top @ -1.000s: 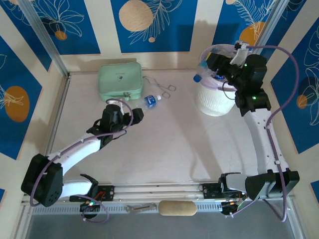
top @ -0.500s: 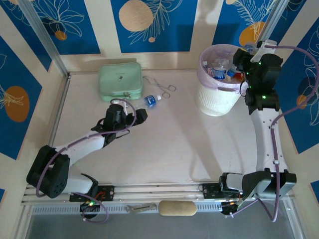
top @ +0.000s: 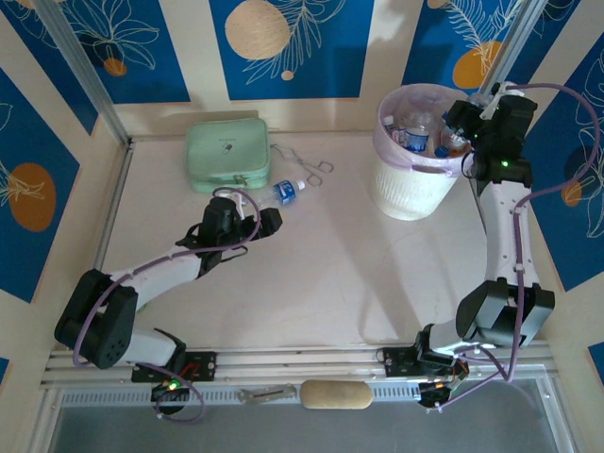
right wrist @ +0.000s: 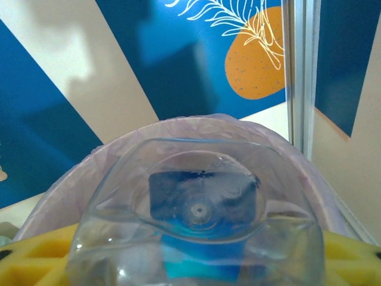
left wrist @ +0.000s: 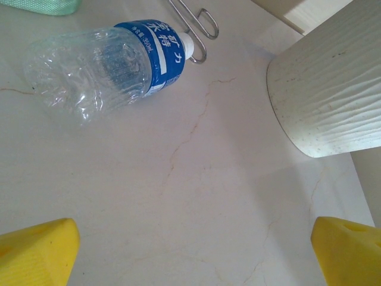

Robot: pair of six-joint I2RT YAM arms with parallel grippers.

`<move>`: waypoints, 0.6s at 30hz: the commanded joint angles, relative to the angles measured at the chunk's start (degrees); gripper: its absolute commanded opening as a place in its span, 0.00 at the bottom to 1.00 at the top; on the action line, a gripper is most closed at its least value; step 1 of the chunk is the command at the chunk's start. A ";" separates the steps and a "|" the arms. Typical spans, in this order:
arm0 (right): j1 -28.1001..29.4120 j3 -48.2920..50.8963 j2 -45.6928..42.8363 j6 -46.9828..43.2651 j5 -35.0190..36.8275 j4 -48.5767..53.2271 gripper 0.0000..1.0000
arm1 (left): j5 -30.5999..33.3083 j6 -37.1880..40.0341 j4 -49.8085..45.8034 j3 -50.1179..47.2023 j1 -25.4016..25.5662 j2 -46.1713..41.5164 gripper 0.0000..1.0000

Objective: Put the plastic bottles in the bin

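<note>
Right gripper point(right wrist: 196, 262) fingers clamp clear bottle point(right wrist: 199, 202), base toward camera, at rim of bag-lined bin point(top: 406, 193), probably above it. Left gripper point(left wrist: 190, 250) fingers spread wide, empty; blue-label bottle point(left wrist: 101, 62) lies on table point(left wrist: 208, 179) just ahead.

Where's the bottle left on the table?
Top view, left of centre: the bottle lies just ahead of the left gripper, beside the mint-green case and forceps.

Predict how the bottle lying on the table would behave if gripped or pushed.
The bottle looks empty and see-through, so probably very light. Its dented, crinkled walls suggest it would squash under a grip. Lying on its round side, it may roll when nudged.
</note>
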State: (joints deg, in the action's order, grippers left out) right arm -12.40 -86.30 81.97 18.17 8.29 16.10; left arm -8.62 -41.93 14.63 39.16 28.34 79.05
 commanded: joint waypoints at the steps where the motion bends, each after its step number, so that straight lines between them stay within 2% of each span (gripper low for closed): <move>1: -0.26 -3.57 1.05 1.02 -1.83 1.63 0.77 | -1.00 0.79 0.50 2.01 -0.30 -0.03 0.99; 4: -0.25 -7.20 2.04 0.56 -1.01 2.80 0.99 | -0.89 2.38 -1.11 3.02 -0.39 -0.03 0.99; 11: 1.14 -13.13 1.11 -2.69 1.32 4.05 0.99 | -1.04 3.83 -1.64 4.94 -0.99 0.84 0.99; 15: 2.98 -11.07 -2.78 -4.26 2.04 2.43 0.99 | -1.44 5.03 -1.80 6.81 -1.44 2.02 0.99; 18: 4.33 -6.71 -6.73 -3.35 -0.37 0.66 0.99 | -1.83 7.09 -2.46 9.09 -1.86 3.68 0.99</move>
State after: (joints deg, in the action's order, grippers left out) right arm -9.19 -95.85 79.55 15.62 8.95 18.87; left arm -9.04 -37.93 13.23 44.91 27.35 81.34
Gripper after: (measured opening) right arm 0.990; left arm 0.994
